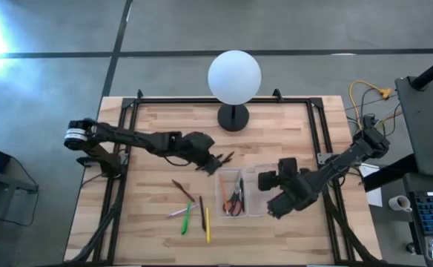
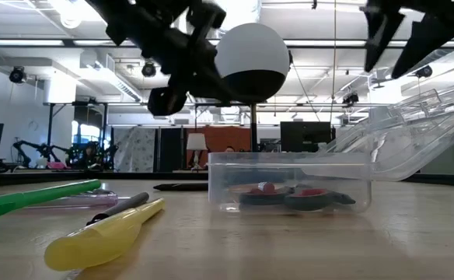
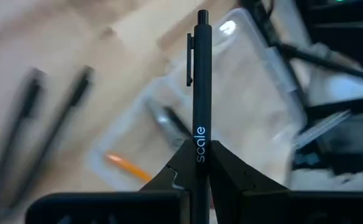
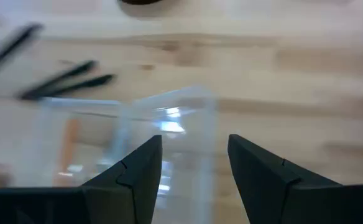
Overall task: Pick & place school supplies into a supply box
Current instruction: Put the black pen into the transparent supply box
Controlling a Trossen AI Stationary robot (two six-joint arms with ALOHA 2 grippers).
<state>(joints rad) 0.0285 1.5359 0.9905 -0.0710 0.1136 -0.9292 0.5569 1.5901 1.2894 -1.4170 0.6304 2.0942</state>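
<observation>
Your left gripper is clenched on a dark pen, its long axis running straight out past the fingertips, above the supply box at frame centre; your right gripper hangs released at the box's right

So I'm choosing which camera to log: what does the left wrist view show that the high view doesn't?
Only the left wrist view shows the left gripper shut on a black pen printed "scale". Only the high view shows the white globe lamp and the right gripper beside the box. Both show the clear supply box holding scissors.
</observation>
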